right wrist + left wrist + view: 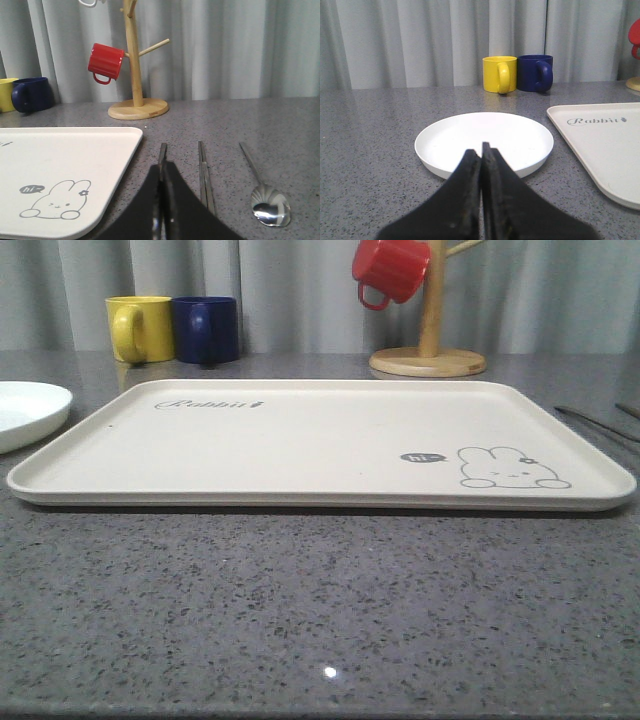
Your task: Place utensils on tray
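The cream tray [300,445] with the rabbit drawing lies flat in the middle of the table, with nothing on it. To its left sits the white plate [485,137], just beyond my left gripper [481,147], whose jaws are pressed together on nothing. To the tray's right lie the fork [162,151], the knife [203,172] and the spoon [270,207], side by side on the stone. My right gripper [162,167] is shut above the fork; the fork's handle shows past the fingertips and the rest is hidden behind the fingers.
A yellow mug [140,328] and a blue mug [207,328] stand behind the tray at the back left. A wooden mug stand [428,360] with a red mug [390,268] hanging on it is at the back right. Bare grey stone lies in front of the tray.
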